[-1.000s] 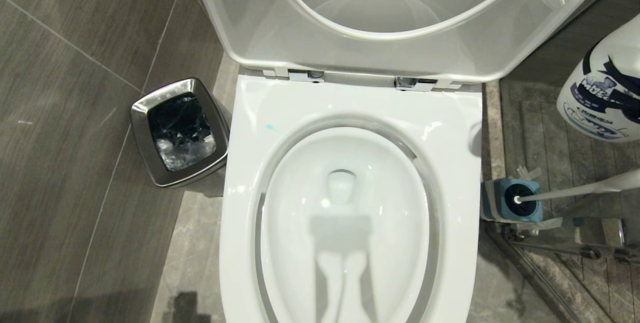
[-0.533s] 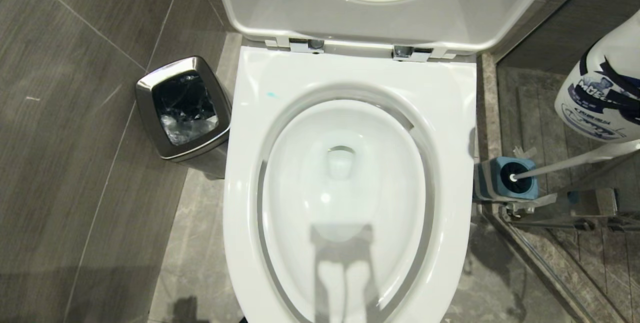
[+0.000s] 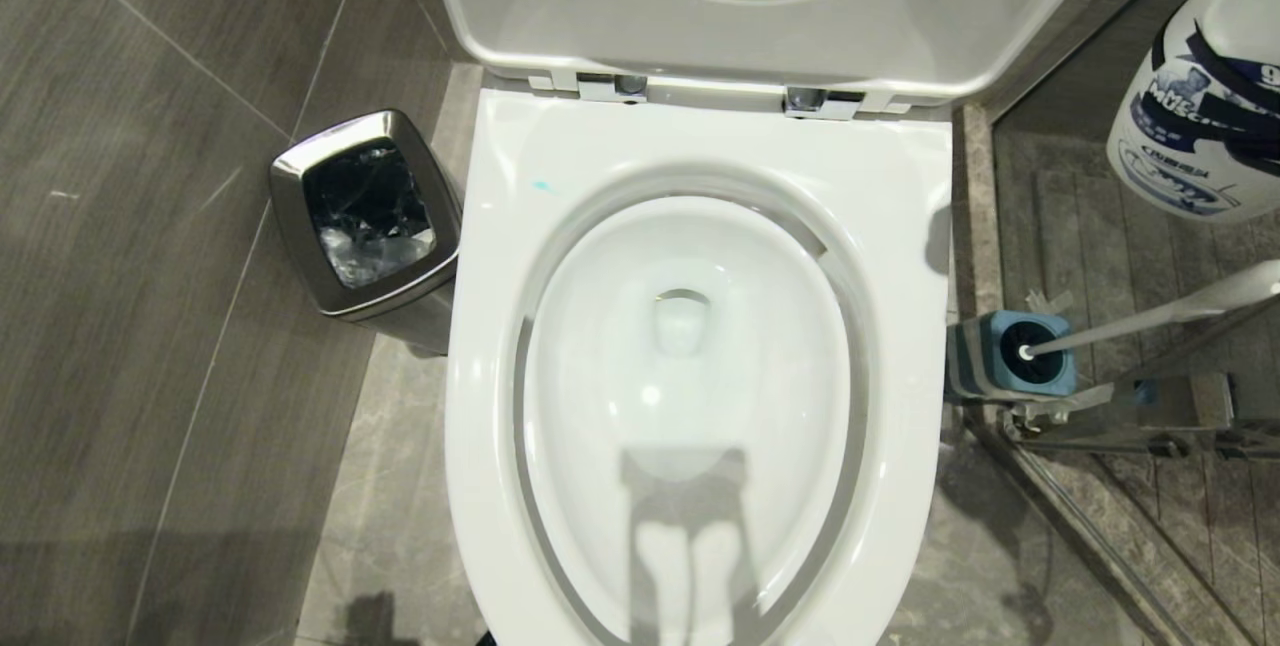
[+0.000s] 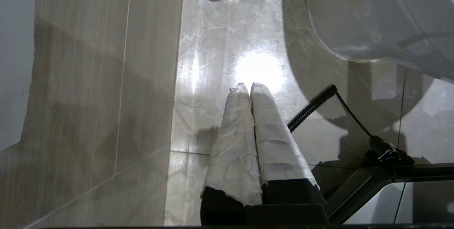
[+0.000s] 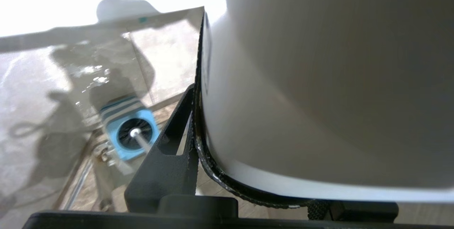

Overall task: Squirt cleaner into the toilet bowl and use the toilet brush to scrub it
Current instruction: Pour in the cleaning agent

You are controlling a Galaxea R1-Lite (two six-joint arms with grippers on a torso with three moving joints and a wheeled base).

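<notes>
Toilet bowl [image 3: 480,346] is standing open, seat and lid [image 3: 700,36] hinged up against the back. Water in the basin is lying pale; one small teal spot of cleaner [image 3: 541,187] is sitting on the flat rim, rear left side.

Toilet brush [image 3: 1150,318] is resting in its blue-and-grey holder [image 3: 1005,358] on the floor just right of the bowl, white handle leaning out to the right, black bristles down inside the holder.

Right gripper [image 5: 198,122] is holding a white spray bottle [image 3: 1195,116] with a blue label, fingers partly open and clamped around its body, up at the right, above the brush.

Left gripper [image 4: 248,89] is hanging over the floor tiles beside the bowl, tape-wrapped fingers pressed together, empty.

Square steel bin [image 3: 365,216] is standing left of the bowl.
</notes>
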